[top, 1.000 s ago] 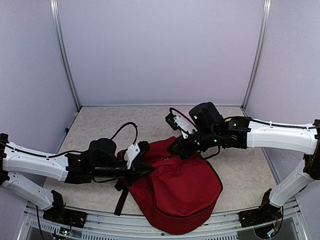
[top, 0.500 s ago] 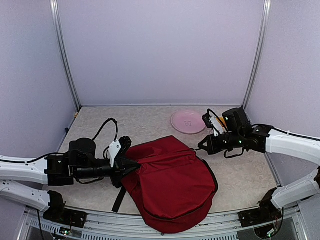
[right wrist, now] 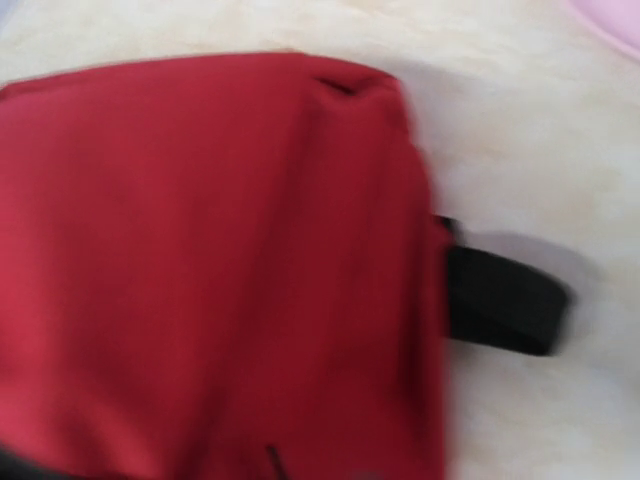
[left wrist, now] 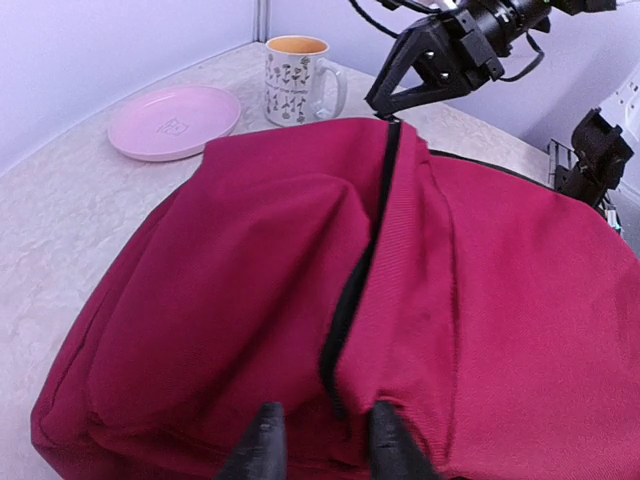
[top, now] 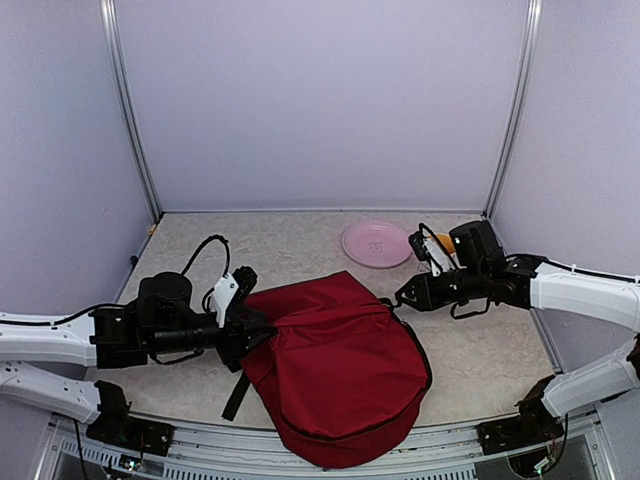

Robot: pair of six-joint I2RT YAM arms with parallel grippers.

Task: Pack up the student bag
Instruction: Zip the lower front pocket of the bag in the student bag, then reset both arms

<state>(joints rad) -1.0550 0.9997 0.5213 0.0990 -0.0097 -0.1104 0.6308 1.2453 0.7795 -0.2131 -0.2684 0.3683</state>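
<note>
The student bag (top: 340,360), a dark red backpack, lies flat across the middle of the table with its black zip (left wrist: 352,290) running along the top. My left gripper (top: 262,330) is at the bag's left end. In the left wrist view its fingertips (left wrist: 265,445) stand slightly apart on the red fabric, open, with the zip's end between them. My right gripper (top: 402,296) sits at the bag's far right corner, and its fingers (left wrist: 385,103) look a little parted just above the zip's other end. The right wrist view is blurred: red fabric (right wrist: 210,270), a black strap (right wrist: 500,300) and pale table top show.
A pink plate (top: 375,243) lies behind the bag, and a flowered mug (left wrist: 296,78) stands beside it, close to my right arm. A black strap (top: 237,395) trails off the bag's left side toward the near edge. Walls enclose the table on three sides.
Both arms have drawn apart, the right one swinging right and uncovering the plate. The bag has stayed much the same. Both grippers' jaws have parted from shut.
</note>
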